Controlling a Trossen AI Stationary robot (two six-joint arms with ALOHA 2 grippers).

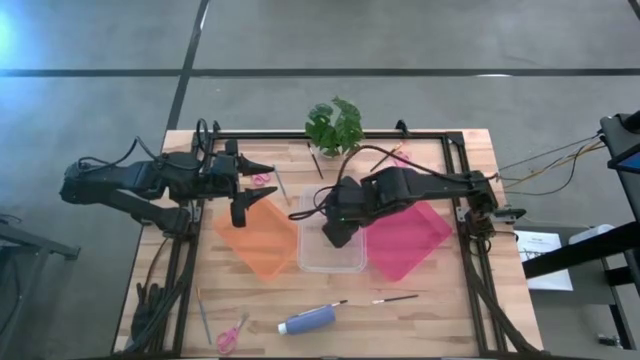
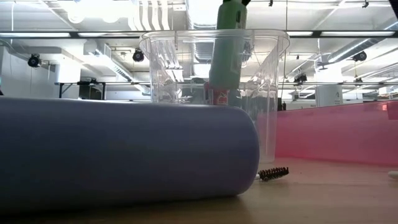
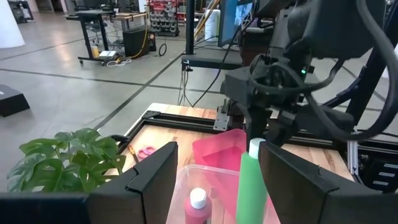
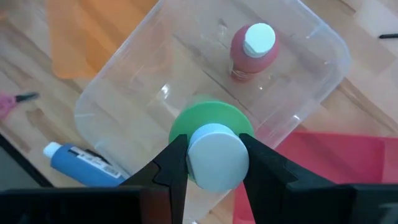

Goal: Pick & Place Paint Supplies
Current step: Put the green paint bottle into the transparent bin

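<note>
Green paint bottle hangs upright by its white cap in the right gripper, whose jaws are clamped on that cap, directly above the clear bin; that grip seems chosen to lower it in standing; beside it inside stands the pink bottle, hidden from the high view by the arm; farther off, the left gripper waits over the orange mat, jaws apart and empty; the high view shows the blue bottle still lying outside, near the table's front edge.
</note>
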